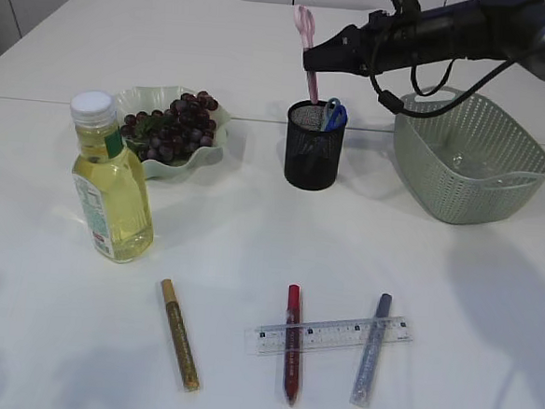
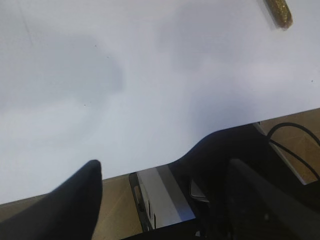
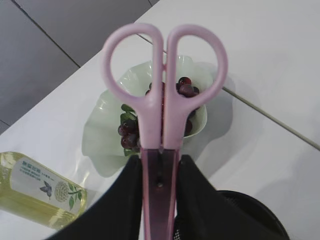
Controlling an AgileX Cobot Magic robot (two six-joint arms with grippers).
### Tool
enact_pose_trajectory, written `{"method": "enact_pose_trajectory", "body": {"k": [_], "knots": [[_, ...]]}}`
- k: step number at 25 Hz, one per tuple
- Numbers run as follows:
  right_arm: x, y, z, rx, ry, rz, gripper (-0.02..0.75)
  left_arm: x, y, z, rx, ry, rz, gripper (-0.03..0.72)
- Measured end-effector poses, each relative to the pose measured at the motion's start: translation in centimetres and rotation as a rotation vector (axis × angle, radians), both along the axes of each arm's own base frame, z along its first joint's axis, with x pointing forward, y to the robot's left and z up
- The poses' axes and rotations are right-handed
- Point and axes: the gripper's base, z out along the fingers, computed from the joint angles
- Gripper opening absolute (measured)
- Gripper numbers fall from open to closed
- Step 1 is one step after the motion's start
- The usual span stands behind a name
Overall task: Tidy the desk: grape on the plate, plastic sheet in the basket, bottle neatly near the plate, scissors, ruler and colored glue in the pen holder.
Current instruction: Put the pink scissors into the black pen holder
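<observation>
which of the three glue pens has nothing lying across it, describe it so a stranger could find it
Start at the tall yellow bottle on the left of the white table, then look at the row of three glue pens along the near edge. It is the gold pen, leftmost, lying alone. The red pen and silver pen share a clear ruler laid across them.

Glossy pink plastic scissors (image 3: 162, 100), black metal mesh pen holder (image 1: 314, 147), glittery glue sticks (image 1: 179, 334), matt white table (image 1: 251, 240)
</observation>
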Motion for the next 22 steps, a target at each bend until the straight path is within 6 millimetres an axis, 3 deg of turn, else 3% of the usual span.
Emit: {"method": "enact_pose_trajectory", "body": {"k": [13,22], "knots": [[0.08,-0.02,-0.3,-0.094,-0.222,0.097,0.164,-0.02,0.0,0.0,0.0,0.002,0.0,0.559],[0.13,-0.04,-0.29,-0.112,-0.267,0.11,0.164,-0.02,0.0,0.0,0.0,0.002,0.0,0.559]]}}
